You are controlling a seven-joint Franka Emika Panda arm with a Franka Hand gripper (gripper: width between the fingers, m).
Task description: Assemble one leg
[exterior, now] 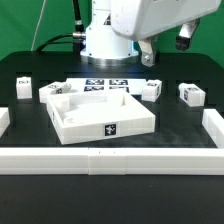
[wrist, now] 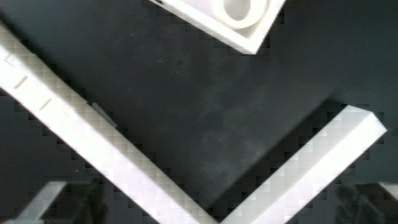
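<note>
Several chunky white legs [exterior: 151,89]; black-and-white square tags showing

Black tabletop [exterior: 180,120], edged by a white rail [exterior: 110,160] across the lower frame. At centre, a square white tray piece [exterior: 100,118]; just above it, the marker board [exterior: 105,84]. Across mid-frame, four small tagged blocks: far-left leg [exterior: 24,88], upper-left leg [exterior: 56,92] beside the tray piece, inner-right leg [exterior: 151,89], far-right leg [exterior: 190,94].

Exterior frontal, mid-range; wrist close, looking down; both probably share tray [exterior: 80,125] [wrist: 254,35]
</note>
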